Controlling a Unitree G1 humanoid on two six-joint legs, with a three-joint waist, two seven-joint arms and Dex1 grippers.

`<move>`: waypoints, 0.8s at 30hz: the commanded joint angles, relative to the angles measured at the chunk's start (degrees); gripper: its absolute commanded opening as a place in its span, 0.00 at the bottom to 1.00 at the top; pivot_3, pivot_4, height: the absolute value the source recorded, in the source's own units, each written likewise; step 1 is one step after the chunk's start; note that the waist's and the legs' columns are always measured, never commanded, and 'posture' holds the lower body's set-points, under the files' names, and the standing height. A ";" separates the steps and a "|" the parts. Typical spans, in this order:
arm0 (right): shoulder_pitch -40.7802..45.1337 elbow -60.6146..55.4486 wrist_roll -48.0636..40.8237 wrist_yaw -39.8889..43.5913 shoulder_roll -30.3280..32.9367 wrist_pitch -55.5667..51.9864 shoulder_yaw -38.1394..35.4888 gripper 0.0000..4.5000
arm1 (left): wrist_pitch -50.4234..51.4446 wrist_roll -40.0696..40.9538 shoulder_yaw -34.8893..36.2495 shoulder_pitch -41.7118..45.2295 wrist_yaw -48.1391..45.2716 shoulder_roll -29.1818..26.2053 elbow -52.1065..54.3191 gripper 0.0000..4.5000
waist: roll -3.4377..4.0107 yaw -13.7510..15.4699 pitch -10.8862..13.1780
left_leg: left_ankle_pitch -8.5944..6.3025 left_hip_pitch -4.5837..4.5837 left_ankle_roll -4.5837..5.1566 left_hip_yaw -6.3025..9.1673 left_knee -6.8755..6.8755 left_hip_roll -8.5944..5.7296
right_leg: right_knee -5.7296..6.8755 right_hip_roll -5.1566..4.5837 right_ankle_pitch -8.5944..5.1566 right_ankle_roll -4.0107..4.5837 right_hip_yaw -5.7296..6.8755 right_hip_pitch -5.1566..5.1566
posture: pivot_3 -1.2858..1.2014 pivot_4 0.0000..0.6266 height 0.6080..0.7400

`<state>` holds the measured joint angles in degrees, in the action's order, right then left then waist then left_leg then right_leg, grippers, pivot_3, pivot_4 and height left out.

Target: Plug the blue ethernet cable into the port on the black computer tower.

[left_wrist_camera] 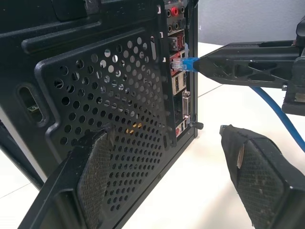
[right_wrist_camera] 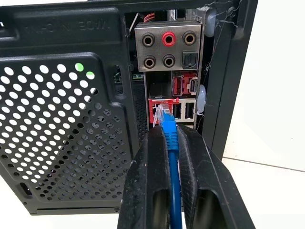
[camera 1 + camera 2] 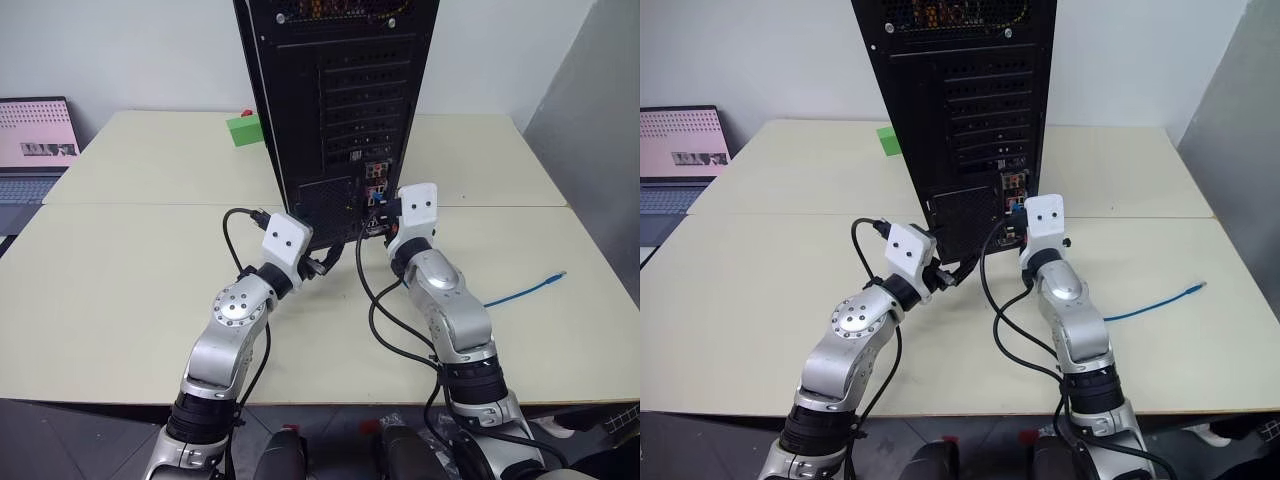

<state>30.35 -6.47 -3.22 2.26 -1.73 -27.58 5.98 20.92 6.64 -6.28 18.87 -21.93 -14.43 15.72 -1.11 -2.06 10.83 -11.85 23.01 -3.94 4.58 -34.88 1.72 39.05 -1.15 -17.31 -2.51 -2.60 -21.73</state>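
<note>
Ethernet cable work here starts with the black computer tower (image 3: 335, 100), standing upright on the table (image 3: 130, 290) with its rear panel facing both arms. Beside the mesh grille, the left gripper (image 1: 167, 167) hangs with fingers spread wide and empty. The right gripper (image 2: 172, 157) is clamped on the blue ethernet cable (image 2: 170, 136); its clear plug tip sits at the port (image 2: 159, 112) mouth, so it should probably push straight in, level, without twisting.

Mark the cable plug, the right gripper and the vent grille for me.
blue ethernet cable plug (image 2: 161, 116), right wrist view, clear tip at the port.
right gripper (image 2: 170, 138), right wrist view, between its fingertips.
vent grille (image 1: 119, 95), left wrist view, perforated middle.
</note>
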 commanded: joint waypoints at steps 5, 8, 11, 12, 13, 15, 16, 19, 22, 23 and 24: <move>1.37 -0.85 0.15 -0.08 -0.88 1.90 -0.33 0.00 | -1.27 0.07 0.43 0.72 -0.15 -0.27 2.61 0.83 | 0.00 0.00 0.00 | 0.00 0.00 0.00 0.00 0.00 0.00 | 0.00 0.00 0.00 0.00 0.00 0.00 | 0.52 0.24 1.00; 1.52 -0.62 0.56 0.08 -0.70 2.05 0.06 0.00 | -1.31 0.05 0.42 0.81 -0.15 -0.31 2.52 0.83 | 0.00 0.00 0.00 | 0.00 0.00 0.00 0.00 0.00 0.00 | 0.00 0.00 0.00 0.00 0.00 0.00 | 0.52 0.24 1.00; 1.53 0.10 1.12 -0.15 -0.74 1.83 0.52 0.00 | -1.36 0.08 0.43 0.85 -0.10 -0.28 2.48 0.83 | 0.00 0.00 0.00 | 0.00 0.00 0.00 0.00 0.00 0.00 | 0.00 0.00 0.00 0.00 0.00 0.00 | 0.52 0.24 1.00; 1.58 0.29 1.28 -0.21 -0.79 1.77 0.60 0.00 | -1.37 0.09 0.44 0.85 -0.08 -0.27 2.47 0.83 | 0.00 0.01 0.00 | 0.00 0.00 0.00 0.00 0.00 0.00 | 0.00 0.00 0.00 0.00 0.00 0.00 | 0.52 0.24 1.00; 1.68 0.46 1.41 -0.27 -0.86 1.72 0.66 0.00 | -1.37 0.10 0.45 0.84 -0.06 -0.25 2.46 0.83 | 0.00 0.01 0.00 | 0.00 0.00 0.00 0.00 0.00 0.00 | 0.00 0.00 0.00 0.00 0.00 0.00 | 0.52 0.24 1.00; 2.18 0.88 2.35 -0.08 -0.43 1.75 1.24 0.00 | -1.33 0.06 0.40 0.95 -0.01 -0.21 2.43 0.83 | 0.00 0.01 0.00 | 0.00 0.01 0.00 0.00 0.00 0.00 | 0.00 0.00 0.00 0.00 0.00 0.00 | 0.52 0.24 1.00; 2.42 1.16 2.74 0.00 -0.36 1.91 1.43 0.00 | -1.31 0.04 0.39 1.02 0.05 -0.16 2.38 0.83 | 0.00 0.01 0.00 | 0.00 0.00 0.00 0.00 0.01 0.00 | 0.00 0.00 0.00 0.00 0.00 0.00 | 0.52 0.24 1.00; 2.58 1.62 2.14 -0.46 -1.50 1.26 0.59 0.00 | -1.33 -0.01 0.40 1.03 0.14 -0.13 2.36 0.83 | 0.00 0.01 0.00 | 0.00 0.00 0.00 0.00 0.01 0.00 | -0.01 0.00 0.00 0.00 0.01 -0.01 | 0.52 0.24 1.00; 2.80 1.71 1.87 -0.83 -2.02 0.72 -0.06 0.00 | -1.33 -0.03 0.46 0.87 0.23 -0.15 2.50 0.83 | 0.00 0.01 0.00 | 0.00 0.00 0.00 0.00 0.02 0.00 | -0.01 0.00 0.00 0.00 0.00 -0.01 | 0.52 0.24 1.00; 2.93 1.61 1.79 -0.93 -2.20 0.51 -0.17 0.00 | -1.29 -0.02 0.52 0.81 0.25 -0.17 2.59 0.83 | 0.00 0.01 0.00 | 0.00 0.00 0.00 0.00 0.02 0.00 | -0.01 0.00 0.00 0.00 0.00 -0.01 | 0.52 0.24 1.00; 3.13 1.49 1.58 -1.08 -2.50 0.27 -0.37 0.00 | -1.23 0.03 0.60 0.82 0.27 -0.18 2.64 0.83 | 0.00 0.01 0.00 | 0.00 0.00 0.00 0.00 0.02 0.00 | -0.01 0.00 0.00 0.00 0.00 -0.01 | 0.52 0.24 1.00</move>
<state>31.79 -4.12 -1.23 1.31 -3.22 -26.98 5.75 20.84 6.60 -6.28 18.87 -21.89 -14.63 15.72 -1.11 -2.05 10.83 -11.85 23.02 -3.94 4.58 -34.86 1.72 39.04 -1.15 -17.31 -2.51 -2.60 -21.74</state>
